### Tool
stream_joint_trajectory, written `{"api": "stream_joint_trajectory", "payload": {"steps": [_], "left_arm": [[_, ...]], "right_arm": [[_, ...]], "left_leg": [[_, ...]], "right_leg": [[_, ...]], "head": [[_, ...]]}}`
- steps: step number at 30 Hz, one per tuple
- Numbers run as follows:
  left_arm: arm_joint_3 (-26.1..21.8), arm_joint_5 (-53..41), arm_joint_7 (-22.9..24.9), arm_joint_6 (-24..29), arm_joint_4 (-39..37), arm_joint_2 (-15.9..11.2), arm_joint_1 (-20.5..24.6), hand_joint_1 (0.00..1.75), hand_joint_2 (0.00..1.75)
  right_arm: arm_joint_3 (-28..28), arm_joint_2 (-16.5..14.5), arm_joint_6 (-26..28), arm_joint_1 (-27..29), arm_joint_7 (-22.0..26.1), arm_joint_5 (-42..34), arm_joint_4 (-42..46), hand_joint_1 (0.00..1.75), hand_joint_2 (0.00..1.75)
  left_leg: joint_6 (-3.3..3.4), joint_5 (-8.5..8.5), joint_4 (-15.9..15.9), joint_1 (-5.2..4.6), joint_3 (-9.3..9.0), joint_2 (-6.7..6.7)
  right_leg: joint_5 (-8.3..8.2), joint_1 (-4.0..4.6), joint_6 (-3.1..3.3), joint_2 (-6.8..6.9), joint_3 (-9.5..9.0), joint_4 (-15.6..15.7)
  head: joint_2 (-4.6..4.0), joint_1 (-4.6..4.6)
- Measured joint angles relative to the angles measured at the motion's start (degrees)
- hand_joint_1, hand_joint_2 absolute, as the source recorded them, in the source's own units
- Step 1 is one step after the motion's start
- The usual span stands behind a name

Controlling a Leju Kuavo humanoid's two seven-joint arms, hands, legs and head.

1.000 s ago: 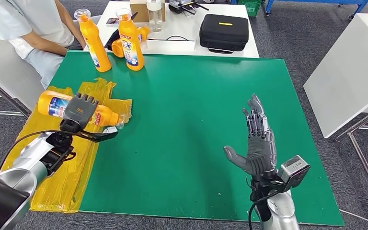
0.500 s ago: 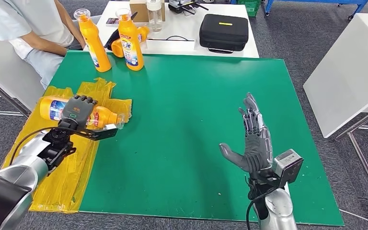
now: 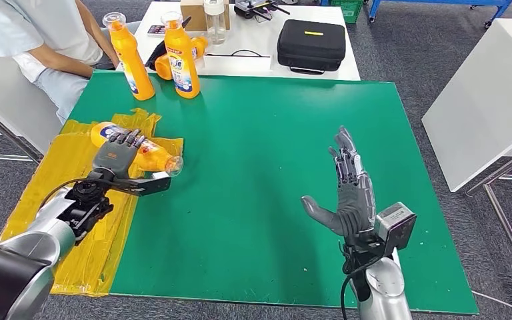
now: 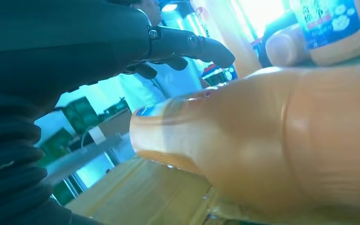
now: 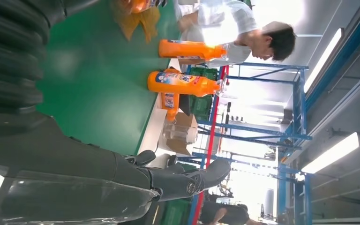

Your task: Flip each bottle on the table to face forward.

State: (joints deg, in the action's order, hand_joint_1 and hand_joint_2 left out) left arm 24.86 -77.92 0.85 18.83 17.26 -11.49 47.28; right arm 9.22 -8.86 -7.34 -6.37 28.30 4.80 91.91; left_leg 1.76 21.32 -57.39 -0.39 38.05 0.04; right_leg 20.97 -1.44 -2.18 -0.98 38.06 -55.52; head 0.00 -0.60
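— Head view first: where do we find our left hand [image 3: 115, 155]?

— Out at about ten o'clock from us, palm down on the lying bottle [image 3: 135, 149]. Our fingers [image 3: 128, 139] drape over its body, and the silver forearm reaches up from the lower left corner.

— Is that a firm hold?

— No. In the left wrist view the dark fingers [image 4: 187, 44] arch over the bottle's orange side [image 4: 262, 140], which lies close under the palm, but we see no pinch closing around it.

— And where does that bottle lie?

— On its side on the yellow plastic sheet [image 3: 73, 220] at the left edge of the green bench [image 3: 267, 167], cap pointing toward three o'clock.

— Our right hand [image 3: 348, 193]?

— Raised at about five o'clock over the green surface, forearm nearly upright, fingers [image 3: 344, 160] straight and close together toward twelve, thumb out toward nine. It holds nothing.

— The other bottles?

— Two upright bottles [image 3: 181, 57] stand at the far edge near eleven o'clock, close to a seated person [image 3: 47, 40]. Behind them, a white table carries a black case [image 3: 311, 44].
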Motion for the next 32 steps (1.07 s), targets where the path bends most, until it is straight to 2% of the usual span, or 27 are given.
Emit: {"api": "stream_joint_trajectory", "payload": {"steps": [7,11,13,17,22,24,26,28,31,32], "left_arm": [[-6.43,2.88,-0.87,3.28,0.85,1.44,0.62,0.0,0.0],[-14.12,15.11,-9.74,3.76,3.25,3.12,1.33,0.0,0.0],[-17.93,18.04,-12.02,3.02,4.56,3.74,1.96,0.0,0.0],[-21.94,18.79,-12.84,2.69,6.05,4.46,2.44,0.0,0.0],[-24.09,19.04,-12.87,2.7,6.83,4.9,2.44,0.0,0.0],[-24.52,19.04,-12.87,2.7,6.96,5.02,2.44,0.0,0.0],[-24.94,19.63,-13.42,2.61,7.09,5.13,2.42,0.0,0.87],[-26.03,23.36,-16.38,1.46,7.75,5.4,2.36,0.0,1.75],[-29.31,36.51,-24.07,-5.33,12.61,6.5,1.32,0.0,1.75],[-29.94,39.18,-25.24,-6.95,13.88,6.75,1.02,0.0,1.75]], "right_arm": [[-0.02,-0.7,0.56,-0.86,-0.89,1.67,-0.09,0.0,1.75],[-0.02,-1.07,4.23,-0.98,-0.57,4.68,-0.04,0.0,1.75],[-0.02,-1.15,4.92,-0.98,-0.47,5.21,-0.03,0.0,1.75],[-0.06,-1.19,5.1,-0.97,-0.4,5.38,-0.02,0.0,1.75],[-0.07,-1.2,5.1,-0.97,-0.34,5.43,-0.02,0.0,1.75],[-0.07,-1.2,5.11,-0.97,-0.33,5.43,-0.02,0.0,0.87],[-0.08,-1.2,5.21,-0.97,-0.3,5.54,-0.02,0.0,0.0],[-0.08,-1.2,6.02,-0.97,-0.22,6.22,-0.02,0.0,0.0],[-0.08,-1.11,8.65,-0.7,-0.15,7.86,0.25,0.0,0.0],[-0.08,-1.08,9.11,-0.61,-0.15,8.08,0.34,0.0,0.0]], "left_leg": [[0.0,0.0,-0.01,-0.01,0.0,0.0],[0.0,-0.01,-0.01,-0.01,0.0,-0.04],[0.0,-0.01,-0.01,-0.01,-0.01,-0.02],[0.0,-0.01,-0.01,-0.01,-0.04,0.04],[0.0,-0.01,-0.01,0.0,-0.04,0.04],[0.0,-0.01,-0.01,0.0,-0.04,0.04],[0.0,-0.01,-0.01,-0.01,-0.04,0.04],[0.0,-0.01,-0.01,-0.01,-0.04,0.03],[0.0,-0.01,-0.01,-0.02,-0.03,0.02],[0.0,-0.01,-0.01,-0.02,-0.03,0.02]], "right_leg": [[0.0,-0.01,0.0,0.0,0.0,0.0],[-0.01,-0.01,-0.01,0.02,0.0,0.0],[-0.02,-0.01,0.0,0.01,-0.01,0.0],[-0.04,0.0,0.02,0.0,-0.01,0.0],[-0.04,0.0,0.03,0.0,-0.01,0.0],[-0.04,0.0,0.04,0.0,-0.01,0.0],[-0.05,0.0,0.04,0.0,-0.01,0.0],[-0.05,0.0,0.04,0.01,-0.01,0.0],[-0.05,-0.01,0.05,0.01,-0.01,0.0],[-0.05,-0.01,0.05,0.01,-0.01,0.0]], "head": [[0.0,-0.01],[0.0,0.01],[0.0,-0.01],[0.0,-0.01],[0.0,0.0],[0.0,0.0],[0.0,-0.01],[0.0,-0.01],[0.0,0.0],[0.0,0.0]]}}
